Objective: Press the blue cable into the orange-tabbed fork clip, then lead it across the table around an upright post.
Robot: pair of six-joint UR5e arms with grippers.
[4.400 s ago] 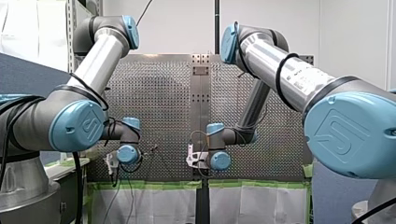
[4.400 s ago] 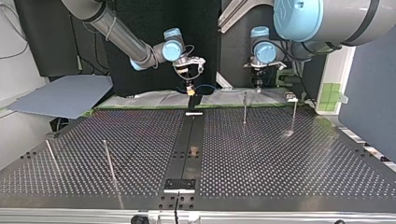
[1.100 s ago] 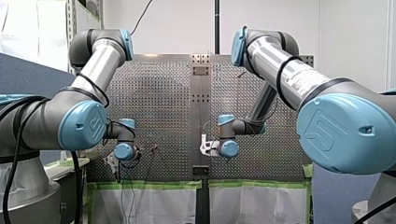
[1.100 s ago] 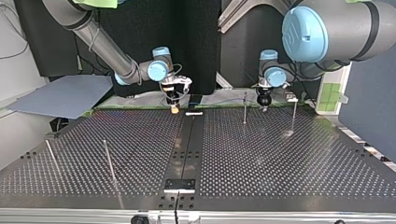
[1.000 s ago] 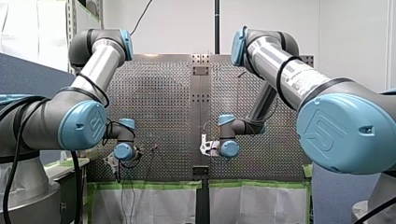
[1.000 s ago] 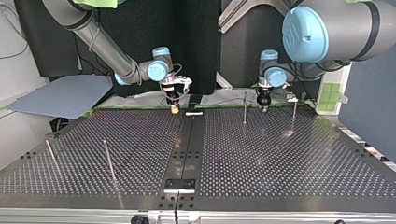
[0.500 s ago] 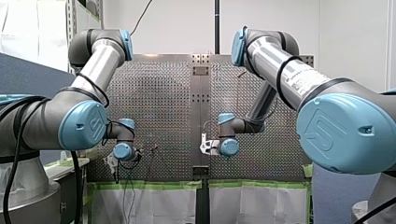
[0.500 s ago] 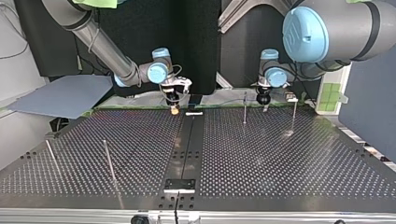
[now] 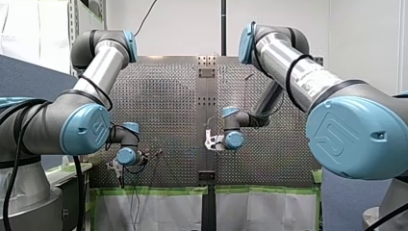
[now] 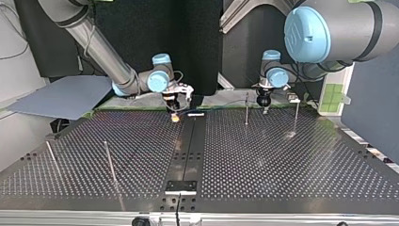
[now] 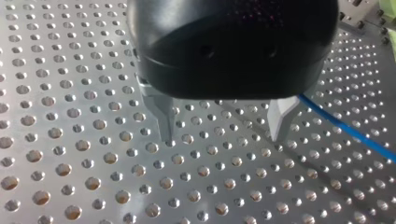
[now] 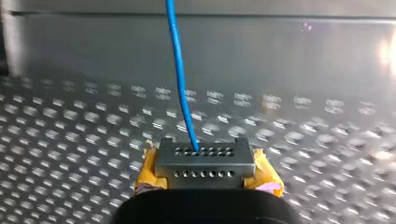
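Holding the cable point(image 12: 180, 79) by a dark grey block with small holes, my right gripper point(image 12: 204, 162) has its two yellow pads point(image 12: 145, 171) apart, one on each side of the block. The cable is thin and blue. It comes out from between the pads and runs straight ahead, away over the table point(image 12: 70, 140) with its many little holes. In the top view my right gripper point(image 10: 175, 116) is low over the table, close to the far edge, just to the left of the dark strip point(image 10: 190, 146) down the middle.

My left gripper point(image 11: 222, 136) is black with two metal fingers point(image 11: 163, 116). The fingers are spread wide and hold nothing. Their tips are very close to the table; I cannot tell if they touch it. The cable point(image 11: 345, 128) runs past the outside of one finger, near it but not between the two. In the top view my left gripper point(image 10: 264, 108) hangs at the right, near the far edge, between two thin upright posts point(image 10: 246, 110). Two more posts stand well apart from both grippers, at the left, nearer the camera.
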